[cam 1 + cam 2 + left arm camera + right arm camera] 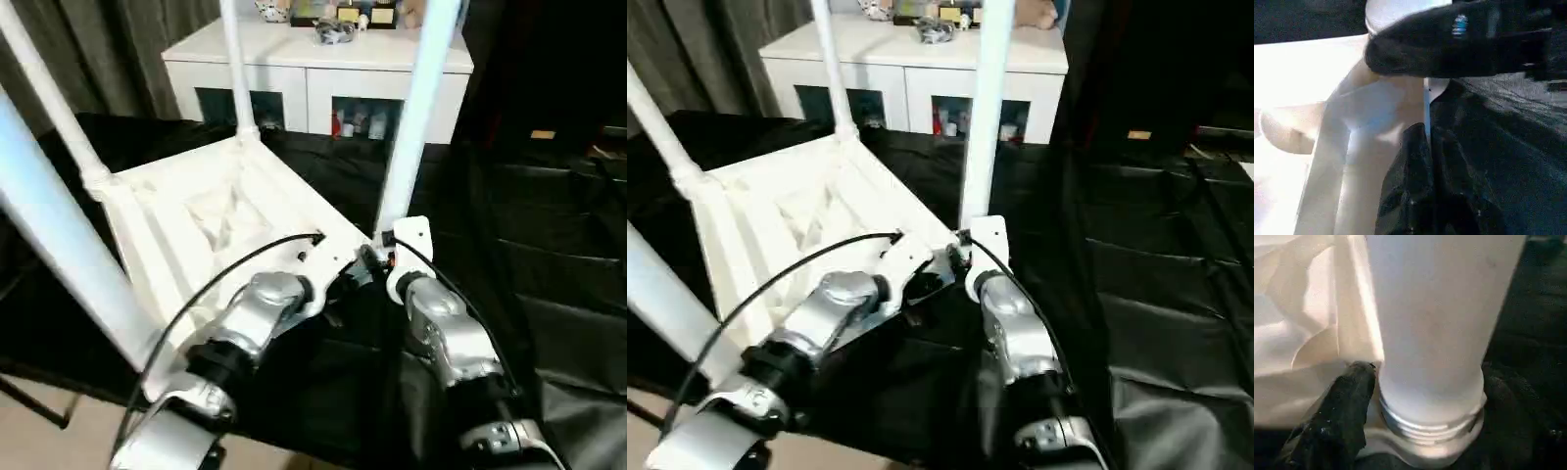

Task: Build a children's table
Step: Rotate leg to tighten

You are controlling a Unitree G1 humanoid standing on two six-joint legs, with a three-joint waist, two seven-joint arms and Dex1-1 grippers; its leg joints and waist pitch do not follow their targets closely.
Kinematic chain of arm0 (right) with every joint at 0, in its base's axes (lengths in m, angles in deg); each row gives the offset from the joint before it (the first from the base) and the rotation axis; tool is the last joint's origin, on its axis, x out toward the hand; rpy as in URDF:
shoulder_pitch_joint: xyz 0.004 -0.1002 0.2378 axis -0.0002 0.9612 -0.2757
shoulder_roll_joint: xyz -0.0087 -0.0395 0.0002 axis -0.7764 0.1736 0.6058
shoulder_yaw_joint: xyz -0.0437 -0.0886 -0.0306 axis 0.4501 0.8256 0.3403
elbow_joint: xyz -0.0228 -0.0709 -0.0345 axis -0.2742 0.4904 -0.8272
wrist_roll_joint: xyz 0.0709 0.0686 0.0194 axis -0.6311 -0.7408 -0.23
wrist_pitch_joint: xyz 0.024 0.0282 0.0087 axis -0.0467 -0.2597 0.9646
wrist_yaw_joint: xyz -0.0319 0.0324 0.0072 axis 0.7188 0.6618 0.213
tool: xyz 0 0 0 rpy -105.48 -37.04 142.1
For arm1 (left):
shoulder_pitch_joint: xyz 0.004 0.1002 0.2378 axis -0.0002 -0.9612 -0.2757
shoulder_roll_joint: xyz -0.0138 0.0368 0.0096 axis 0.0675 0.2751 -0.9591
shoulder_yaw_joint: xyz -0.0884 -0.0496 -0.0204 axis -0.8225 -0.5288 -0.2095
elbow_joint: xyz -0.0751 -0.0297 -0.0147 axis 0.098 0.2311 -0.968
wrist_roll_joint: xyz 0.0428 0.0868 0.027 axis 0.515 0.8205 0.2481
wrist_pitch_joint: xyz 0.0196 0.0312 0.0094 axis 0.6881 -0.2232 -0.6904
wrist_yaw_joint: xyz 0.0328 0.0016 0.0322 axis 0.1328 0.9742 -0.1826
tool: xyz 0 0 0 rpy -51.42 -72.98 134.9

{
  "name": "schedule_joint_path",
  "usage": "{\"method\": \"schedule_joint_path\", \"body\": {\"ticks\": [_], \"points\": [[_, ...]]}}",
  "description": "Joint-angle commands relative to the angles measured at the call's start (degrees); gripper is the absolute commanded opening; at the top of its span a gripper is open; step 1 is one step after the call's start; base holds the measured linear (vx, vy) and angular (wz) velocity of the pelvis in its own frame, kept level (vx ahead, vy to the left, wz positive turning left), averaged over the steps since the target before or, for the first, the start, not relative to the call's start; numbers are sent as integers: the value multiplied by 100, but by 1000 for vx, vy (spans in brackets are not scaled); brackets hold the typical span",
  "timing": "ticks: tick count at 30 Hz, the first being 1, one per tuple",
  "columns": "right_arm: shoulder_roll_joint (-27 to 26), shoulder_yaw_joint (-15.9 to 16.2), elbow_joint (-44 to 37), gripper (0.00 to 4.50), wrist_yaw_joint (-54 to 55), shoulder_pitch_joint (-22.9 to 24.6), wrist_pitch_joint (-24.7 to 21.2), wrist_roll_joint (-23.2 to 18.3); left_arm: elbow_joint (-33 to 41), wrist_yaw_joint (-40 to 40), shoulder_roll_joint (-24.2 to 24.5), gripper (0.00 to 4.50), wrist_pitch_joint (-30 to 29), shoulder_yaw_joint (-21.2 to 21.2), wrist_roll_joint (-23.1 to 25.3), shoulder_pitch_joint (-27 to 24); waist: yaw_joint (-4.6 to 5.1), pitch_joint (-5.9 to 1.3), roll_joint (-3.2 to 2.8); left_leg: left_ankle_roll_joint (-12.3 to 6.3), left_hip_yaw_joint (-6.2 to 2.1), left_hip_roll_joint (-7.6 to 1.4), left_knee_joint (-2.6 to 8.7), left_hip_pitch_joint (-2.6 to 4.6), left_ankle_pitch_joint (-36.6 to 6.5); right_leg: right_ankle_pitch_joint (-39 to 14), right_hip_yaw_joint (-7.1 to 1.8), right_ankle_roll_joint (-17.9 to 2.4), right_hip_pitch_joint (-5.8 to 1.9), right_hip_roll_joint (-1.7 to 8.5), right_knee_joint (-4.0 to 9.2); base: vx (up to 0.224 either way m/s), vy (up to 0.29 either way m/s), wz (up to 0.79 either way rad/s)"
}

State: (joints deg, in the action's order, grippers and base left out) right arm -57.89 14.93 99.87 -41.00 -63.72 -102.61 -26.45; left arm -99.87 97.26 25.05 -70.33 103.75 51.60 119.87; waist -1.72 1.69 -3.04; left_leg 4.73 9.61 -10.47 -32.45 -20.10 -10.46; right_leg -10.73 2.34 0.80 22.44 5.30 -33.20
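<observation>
The children's table (196, 225) lies upside down on black cloth, its ribbed underside up and its round white legs pointing upward. My right gripper (1426, 374) is at the foot of the near right leg (411, 117). It is open, with one black finger (1342, 421) on each side of the leg just above the threaded collar. My left gripper (331, 282) is nearly shut and pinches the table's rim at that same corner (1376, 127). In the left wrist view my right gripper's finger (1459, 44) crosses in front of the leg's base.
A white cabinet (313, 69) with dark glass doors and small items on top stands behind the table. Black cloth (549, 294) covers the surface, folded at the right. The other legs (235, 69) rise at the far and left corners, one close to my left arm (49, 245).
</observation>
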Motion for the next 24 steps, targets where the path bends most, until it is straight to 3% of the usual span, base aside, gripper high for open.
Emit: {"method": "schedule_joint_path", "body": {"ticks": [1,2,3,4,5,6,7,8,10,13,17,19,21,24], "points": [[298,192,-371,386,-828,75,-21,-254,320,771,341,0,-6,281,-102,-389,-50,-250,131,-234,-47,-145,431,-35,-1852,-2130,-144,-740,-214,231,486,0,0,0],[423,227,-474,386,-1072,118,-21,-280,467,947,428,0,-3,315,-147,-462,-66,-265,110,-311,-40,-164,424,-79,-1623,-1872,-163,-816,-231,247,442,0,0,0],[707,330,-706,386,-1600,238,-15,-377,755,1344,616,0,148,388,-272,-611,-94,-283,94,-369,-16,-189,394,-33,-1590,-1662,-160,-931,-194,228,434,0,0,0],[846,381,-826,386,-1871,304,-12,-422,895,1541,708,0,234,421,-334,-684,-111,-295,82,-414,6,-198,370,-35,-1430,-1322,-168,-1071,-195,225,395,63,-36,8],[897,394,-870,386,-1963,330,-14,-444,950,1602,742,0,234,429,-359,-711,-111,-295,82,-414,6,-198,370,-35,-1430,-1322,-168,-1071,-195,225,395,70,-29,6],[1229,484,-1147,386,-2571,492,2,-591,1275,1955,944,0,251,464,-507,-868,-146,-335,56,-487,27,-195,320,-56,-974,-537,-155,-1298,-220,205,295,70,-29,6],[1435,553,-1301,386,-2921,591,70,-659,1424,2082,1043,0,220,470,-562,-935,-192,-354,62,-588,29,-209,286,-60,-701,-23,-145,-1399,-232,187,234,59,-11,4],[1879,666,-1584,386,-3607,789,159,-828,1689,2323,1261,0,290,493,-630,-1065,-217,-349,45,-636,25,-212,281,-54,-668,143,-136,-1441,-234,173,218,58,16,5],[1994,681,-1654,386,-3795,838,157,-894,1780,2422,1325,0,283,499,-677,-1106,-236,-354,21,-796,31,-217,242,-72,-502,556,-131,-1587,-222,168,163,29,8,2],[2272,738,-1789,386,-4272,904,105,-1061,2173,2722,1487,0,106,473,-907,-1262,-244,-339,37,-799,35,-224,241,-73,-579,314,-115,-1646,-228,180,167,0,0,0],[2532,938,-1955,386,-4790,937,28,-1135,2317,2798,1566,0,37,426,-972,-1329,-253,-304,56,-694,42,-239,269,-63,-907,-208,-131,-1567,-223,194,211,0,0,0],[2557,976,-1899,386,-4755,921,89,-1075,2332,2767,1587,0,23,411,-966,-1339,-248,-261,72,-465,39,-230,305,-57,-1329,-966,-157,-1392,-198,216,281,0,0,0],[2551,1000,-1819,386,-4758,894,150,-1010,2324,2737,1592,0,19,397,-955,-1334,-235,-248,80,-329,30,-221,322,-59,-1517,-1338,-168,-1269,-189,216,308,0,0,0],[2563,1078,-1723,386,-4807,849,211,-903,2312,2687,1597,0,5,376,-941,-1324,-214,-248,97,-252,25,-216,325,-48,-1592,-1512,-176,-1172,-168,214,323,0,0,0]]}}
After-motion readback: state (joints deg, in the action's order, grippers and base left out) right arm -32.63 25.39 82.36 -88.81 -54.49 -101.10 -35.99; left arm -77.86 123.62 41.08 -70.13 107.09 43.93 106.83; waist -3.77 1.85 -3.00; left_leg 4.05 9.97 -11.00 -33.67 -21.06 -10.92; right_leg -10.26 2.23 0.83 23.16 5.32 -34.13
